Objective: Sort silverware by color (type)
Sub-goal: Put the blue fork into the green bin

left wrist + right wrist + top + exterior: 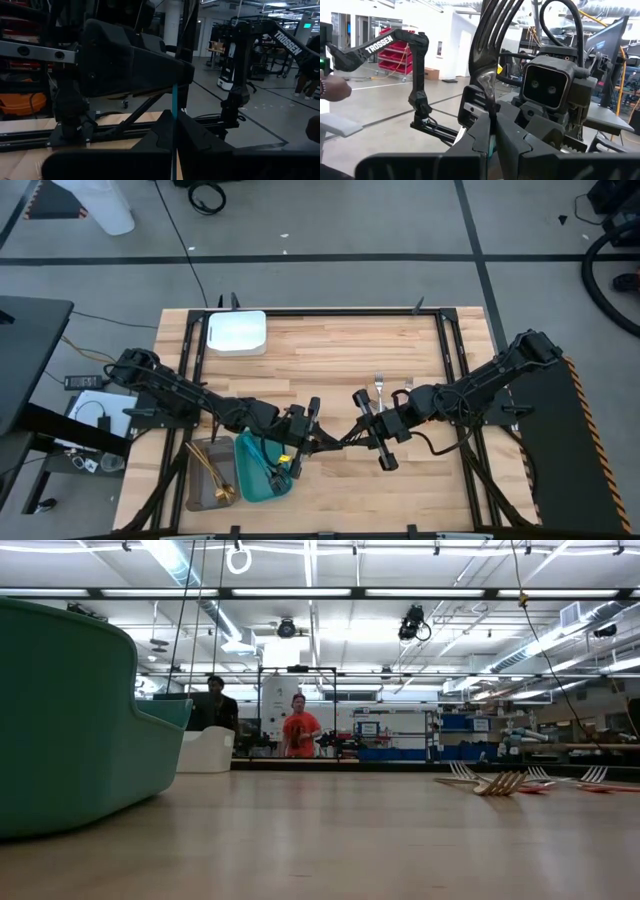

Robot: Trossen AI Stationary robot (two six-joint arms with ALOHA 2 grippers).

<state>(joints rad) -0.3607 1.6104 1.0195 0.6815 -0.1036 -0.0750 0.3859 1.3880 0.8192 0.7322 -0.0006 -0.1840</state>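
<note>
teal tray (252,480): landmark, near table's front edge | left gripper (300,442): just right of tray, clamped on teal utensil (174,102) | right gripper (362,432): farther right, clamped on same utensil's dark fork (490,45) end | step: handover between arms | next: one release, then drop by color

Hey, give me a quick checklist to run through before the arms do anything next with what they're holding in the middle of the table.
1. Left gripper shut on the slim teal piece: ok.
2. Right gripper shut on the fork, tines pointing up: ok.
3. Both grippers holding one and the same piece: ok.
4. Teal tray close beside the left gripper: ok.
5. All silverware sorted: not ok; loose forks lie on the table by the right arm.
</note>
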